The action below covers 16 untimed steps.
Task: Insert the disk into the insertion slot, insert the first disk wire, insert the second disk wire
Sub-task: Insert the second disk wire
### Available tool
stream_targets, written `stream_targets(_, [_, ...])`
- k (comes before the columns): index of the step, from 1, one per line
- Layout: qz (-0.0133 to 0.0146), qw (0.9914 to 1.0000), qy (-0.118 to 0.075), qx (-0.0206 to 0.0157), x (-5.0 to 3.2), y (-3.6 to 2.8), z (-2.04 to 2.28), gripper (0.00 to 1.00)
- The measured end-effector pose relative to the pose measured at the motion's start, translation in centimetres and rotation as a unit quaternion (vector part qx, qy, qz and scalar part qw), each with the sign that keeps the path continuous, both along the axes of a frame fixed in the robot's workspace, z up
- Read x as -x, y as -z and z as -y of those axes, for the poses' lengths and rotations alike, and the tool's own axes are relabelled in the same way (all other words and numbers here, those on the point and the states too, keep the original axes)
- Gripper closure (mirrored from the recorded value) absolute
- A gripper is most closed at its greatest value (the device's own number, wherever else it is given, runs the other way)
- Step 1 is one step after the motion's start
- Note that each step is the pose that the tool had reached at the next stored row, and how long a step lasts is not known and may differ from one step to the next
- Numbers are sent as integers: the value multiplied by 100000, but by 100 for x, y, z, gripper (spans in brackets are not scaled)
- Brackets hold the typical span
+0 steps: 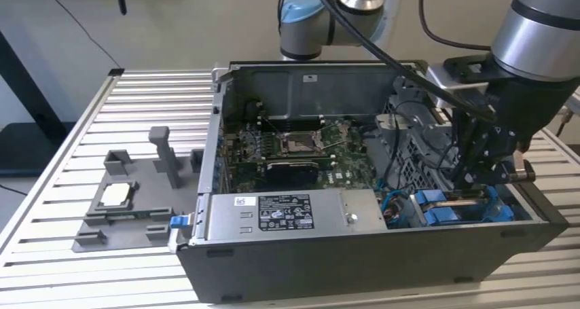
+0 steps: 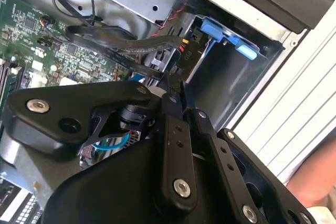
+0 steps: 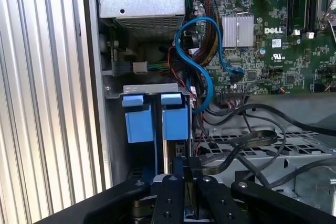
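disk (image 1: 458, 207): sitting edge-up in insertion slot (image 3: 152, 88), at case's (image 1: 363, 261) front corner, exterior view's right; blue carrier tabs showing
gripper (image 3: 178, 167): pointing straight down over disk, fingers pressed nearly together, pinching its top edge
arm (image 1: 539, 44): reaching down vertically into case

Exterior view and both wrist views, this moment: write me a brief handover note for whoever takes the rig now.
Gripper: down inside the open computer case, at the corner on the exterior view's right, fingers close together; whether they pinch anything is unclear.
Disk: its blue carrier stands in the insertion slot, directly beneath the gripper.
Done: disk appears seated in its bay.
Left: both disk wires; loose black cables and a blue cable lie beside the bay, connection not visible.
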<state>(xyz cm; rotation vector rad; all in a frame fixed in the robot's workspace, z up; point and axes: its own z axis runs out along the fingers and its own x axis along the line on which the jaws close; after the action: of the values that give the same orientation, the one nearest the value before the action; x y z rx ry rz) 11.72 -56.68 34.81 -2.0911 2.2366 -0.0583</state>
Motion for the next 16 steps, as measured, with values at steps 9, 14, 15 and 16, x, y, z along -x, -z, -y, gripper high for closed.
stream_targets(9, [113, 99997, -800, -35, -14, 25, 0, 84])
stream_targets(14, [113, 99987, -1635, -26, -34, 36, 0, 84])
stream_targets(15, [114, 99984, -1782, -32, -34, 40, 0, 84])
stream_targets(16, [114, 99981, -1927, -38, -35, 44, -1, 84])
